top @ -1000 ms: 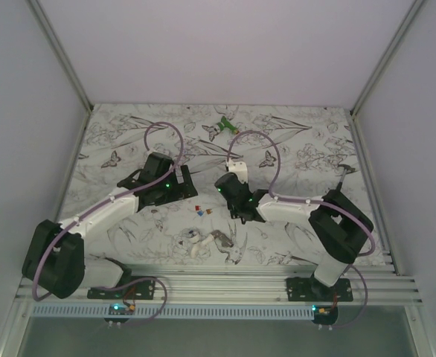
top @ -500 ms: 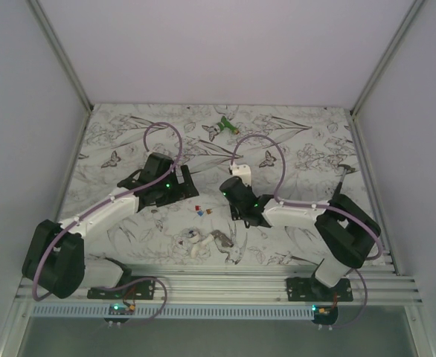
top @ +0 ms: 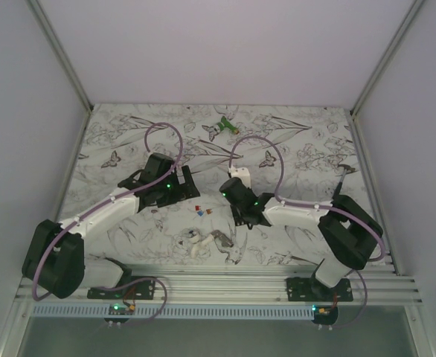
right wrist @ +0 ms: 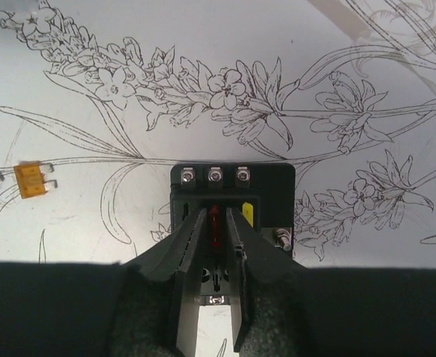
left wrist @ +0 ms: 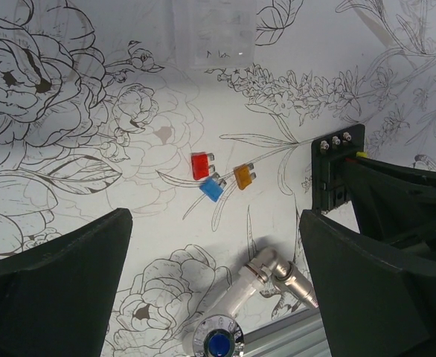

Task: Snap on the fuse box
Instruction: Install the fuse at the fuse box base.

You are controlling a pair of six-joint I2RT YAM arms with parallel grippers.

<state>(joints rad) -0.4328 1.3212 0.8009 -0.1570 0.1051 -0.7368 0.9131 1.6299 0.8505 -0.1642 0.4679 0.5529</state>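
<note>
The fuse box [right wrist: 231, 195] is a small black block with three screws along its far edge. It lies on the flower-printed table, and the left wrist view shows it at the right [left wrist: 337, 172]. A red fuse [right wrist: 215, 223] and a yellow fuse [right wrist: 247, 216] sit in its slots. My right gripper [right wrist: 216, 219] hangs right over the box, open by a narrow gap, one finger on each side of the red fuse. From above, the right gripper [top: 240, 213] hides most of the box. My left gripper [left wrist: 214, 223] stands wide open and empty above the table, left of the box.
Loose red [left wrist: 201, 165], blue [left wrist: 212, 190] and orange [left wrist: 243, 176] fuses lie between the arms. A clear plastic piece [left wrist: 219, 33] lies beyond them. A metal fitting [left wrist: 277, 271] and a white-and-grey clump [top: 203, 242] lie near the front rail, and a green object [top: 223, 126] lies at the back.
The right arm's elbow has swung a little to the right and its gripper has shifted slightly toward the near side. The left arm has not moved.
</note>
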